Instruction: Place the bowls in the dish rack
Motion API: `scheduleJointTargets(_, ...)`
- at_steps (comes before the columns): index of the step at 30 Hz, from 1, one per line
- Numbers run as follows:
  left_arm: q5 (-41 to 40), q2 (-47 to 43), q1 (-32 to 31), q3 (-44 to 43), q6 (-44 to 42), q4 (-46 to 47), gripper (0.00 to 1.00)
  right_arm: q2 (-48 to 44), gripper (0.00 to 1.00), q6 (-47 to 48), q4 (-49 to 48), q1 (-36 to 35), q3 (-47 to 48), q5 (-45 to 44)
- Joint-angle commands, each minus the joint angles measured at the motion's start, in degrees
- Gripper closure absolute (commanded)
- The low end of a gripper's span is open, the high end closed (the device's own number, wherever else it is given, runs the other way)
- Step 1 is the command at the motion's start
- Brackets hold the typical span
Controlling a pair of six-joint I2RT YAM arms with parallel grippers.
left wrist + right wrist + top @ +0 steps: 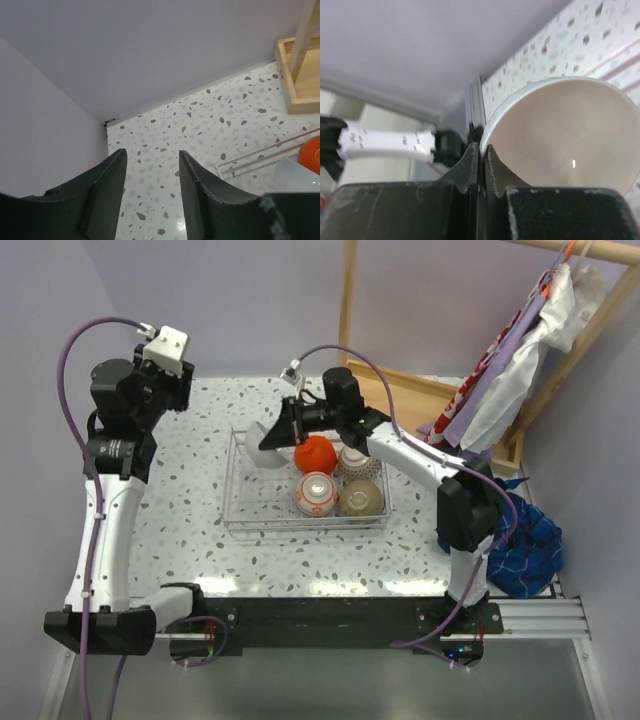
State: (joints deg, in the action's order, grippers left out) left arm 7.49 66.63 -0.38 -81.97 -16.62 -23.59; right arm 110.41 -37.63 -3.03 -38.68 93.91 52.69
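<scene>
The dish rack (240,512), a shallow silvery wire basket, stands mid-table. Inside it sit an orange bowl (316,453), a red-patterned bowl (316,493), a tan-brown bowl (361,498) and a pale patterned bowl (358,462). My right gripper (290,432) is shut on the rim of a whitish bowl (266,447), held tilted over the rack's back left part. In the right wrist view its fingers (481,150) pinch that bowl's (565,135) edge. My left gripper (150,160) hangs open over bare table left of the rack's corner (260,157), with nothing between its fingers.
A wooden tray-like frame (425,390) lies at the back right, with cloths (520,370) hanging on a wooden stand above it. A blue cloth (525,540) lies at the table's right edge. The wall runs close behind the table.
</scene>
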Motion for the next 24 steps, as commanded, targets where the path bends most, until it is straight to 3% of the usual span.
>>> scheduleJointTargets(1, -4.85, 1.92, 0.29, -1.69, -2.2, 1.89, 0.53, 1.56, 1.0, -26.08, -29.44, -0.79, 1.98, -7.1)
scheduleJointTargets(6, 3.58, 0.52, 0.29, 3.47, 1.06, 3.9, 0.59, 3.49, 1.0, -22.66, -23.7, -3.51, 4.88, -14.71)
scheduleJointTargets(9, 3.42, -0.45, 0.29, 8.84, 3.52, 8.99, 0.69, 5.16, 1.0, -24.77, -20.53, -4.65, 6.2, -17.52)
scheduleJointTargets(12, 1.31, 1.13, 0.29, 11.13, 5.2, 12.17, 0.83, 5.69, 1.0, -28.98, -25.69, -5.53, 4.89, -20.06)
scheduleJointTargets(13, 0.35, 2.44, 0.29, 11.22, 5.28, 12.26, 0.95, 5.35, 1.0, -29.43, -28.24, -5.71, 2.62, -22.69)
scheduleJointTargets(14, -0.36, 3.06, 0.29, 11.22, 5.72, 12.08, 1.0, 4.3, 1.0, -27.61, -29.39, -5.97, 1.46, -25.15)
scheduleJointTargets(16, -0.63, 4.56, 0.29, 10.7, 6.77, 11.29, 1.0, 4.9, 1.0, -26.27, -31.24, -7.2, 1.45, -28.78)
scheduleJointTargets(19, 0.6, 5.0, 0.29, 11.13, 5.9, 11.81, 1.0, 7.18, 1.0, -31.79, -33.26, -8.08, -0.03, -32.54)
scheduleJointTargets(24, 0.6, 5.09, 0.29, 11.84, 7.74, 13.13, 1.0, 8.33, 1.0, -38.66, -33.27, -8.43, -2.94, -32.38)
